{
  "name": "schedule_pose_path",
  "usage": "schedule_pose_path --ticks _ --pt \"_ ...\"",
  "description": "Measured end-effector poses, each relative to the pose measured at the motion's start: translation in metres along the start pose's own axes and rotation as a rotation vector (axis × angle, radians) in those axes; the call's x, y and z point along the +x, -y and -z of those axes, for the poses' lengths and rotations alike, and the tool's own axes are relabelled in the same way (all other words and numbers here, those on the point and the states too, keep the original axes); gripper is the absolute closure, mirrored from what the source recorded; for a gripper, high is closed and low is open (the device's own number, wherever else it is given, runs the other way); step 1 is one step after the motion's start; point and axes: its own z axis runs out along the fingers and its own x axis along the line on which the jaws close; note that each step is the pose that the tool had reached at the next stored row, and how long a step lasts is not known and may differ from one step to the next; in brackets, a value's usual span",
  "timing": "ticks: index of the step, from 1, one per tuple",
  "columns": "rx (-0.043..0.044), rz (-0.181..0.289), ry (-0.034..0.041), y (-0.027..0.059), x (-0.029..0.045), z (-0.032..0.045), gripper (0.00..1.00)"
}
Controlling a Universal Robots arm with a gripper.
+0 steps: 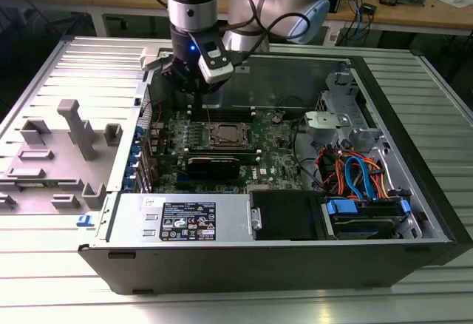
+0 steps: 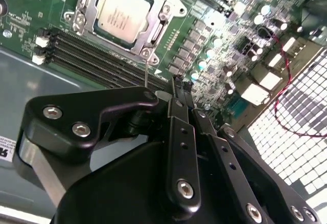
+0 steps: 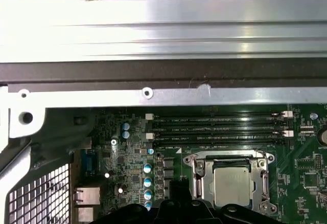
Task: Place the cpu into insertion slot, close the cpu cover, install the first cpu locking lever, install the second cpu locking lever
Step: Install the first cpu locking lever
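Inside the open case (image 1: 259, 268), the cpu (image 2: 122, 12) lies seated in the slot (image 3: 265, 157) with the cover (image 2: 156, 29) down flat around it, its window framing the chip. A thin rod (image 2: 146, 73), likely one locking lever, stands up from the socket's edge toward the gripper (image 2: 181, 88). The gripper's fingers are drawn together; they are not pinching the rod, though a black link hides its upper end. The risk, as I judge it, is that the springy rod slips free and snaps back, or that a sideways push bends it or scrapes the memory slots (image 2: 92, 55) just beside the socket. A lever missing its hook would leave the cover unclamped. The arm hangs straight down over the board (image 1: 273, 154), wrist vertical, gripper above the socket and toward the exterior view's left
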Motion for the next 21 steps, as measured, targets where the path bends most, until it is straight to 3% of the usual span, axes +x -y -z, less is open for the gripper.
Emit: schedule_pose_path --ticks 21 --pt "-0.0002 0.014 -0.0004 -0.0085 -0.0076 -0.0013 0.89"
